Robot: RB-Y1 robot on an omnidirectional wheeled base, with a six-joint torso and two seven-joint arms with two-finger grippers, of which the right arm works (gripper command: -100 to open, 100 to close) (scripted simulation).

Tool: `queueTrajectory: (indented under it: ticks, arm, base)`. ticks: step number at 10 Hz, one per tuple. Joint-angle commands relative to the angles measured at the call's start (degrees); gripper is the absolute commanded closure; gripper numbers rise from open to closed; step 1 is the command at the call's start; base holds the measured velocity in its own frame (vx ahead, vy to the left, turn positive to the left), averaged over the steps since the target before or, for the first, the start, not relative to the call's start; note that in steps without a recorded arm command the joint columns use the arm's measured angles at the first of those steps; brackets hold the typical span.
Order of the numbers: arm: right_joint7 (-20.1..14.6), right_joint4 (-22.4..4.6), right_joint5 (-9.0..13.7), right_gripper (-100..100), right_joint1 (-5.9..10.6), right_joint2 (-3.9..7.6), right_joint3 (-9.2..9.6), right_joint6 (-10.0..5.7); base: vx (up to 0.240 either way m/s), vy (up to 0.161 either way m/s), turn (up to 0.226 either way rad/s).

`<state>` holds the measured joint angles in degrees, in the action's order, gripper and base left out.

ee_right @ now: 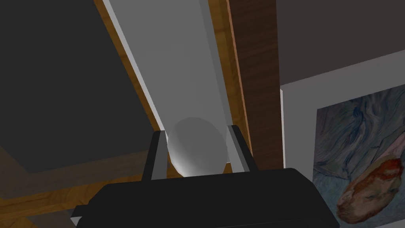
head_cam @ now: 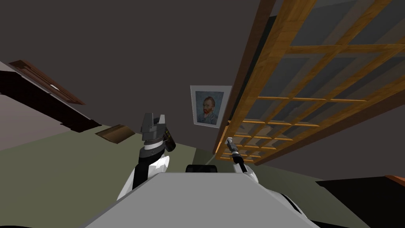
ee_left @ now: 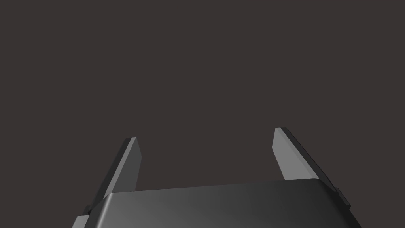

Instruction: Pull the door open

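Knob [ee_right: 195,152] of the wooden door [head_cam: 263,79] sits clamped in right end effector [ee_right: 195,130] — left end effector [ee_left: 205,133] spread wide.

Framed portrait [head_cam: 208,106] on dark wall [head_cam: 118,47]; olive floor [head_cam: 59,178] below.

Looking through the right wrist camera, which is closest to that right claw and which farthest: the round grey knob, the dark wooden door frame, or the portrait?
1. The round grey knob, between the fingers of the right gripper.
2. The dark wooden door frame, just beside the knob.
3. The portrait, on the wall beyond that frame.
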<state>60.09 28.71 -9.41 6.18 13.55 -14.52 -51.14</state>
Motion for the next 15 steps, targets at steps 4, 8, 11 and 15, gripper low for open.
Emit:
queueTrajectory:
  ticks: [4,8,11,15]
  arm:
    - [-6.5,1.1,2.2,100,-1.31,0.6,0.88,0.67]
    - [-11.2,1.3,3.7,100,-1.69,0.84,1.72,0.63]
    - [-14.0,1.5,4.7,100,-1.95,1.0,2.28,0.6]
    - [-18.0,1.6,5.8,100,-2.18,1.17,2.95,0.56]
  base:
    - [-0.039,-0.012,0.033]
    - [-0.031,-0.005,0.026]
    - [-0.015,-0.007,0.019]
    - [-0.028,-0.01,0.031]
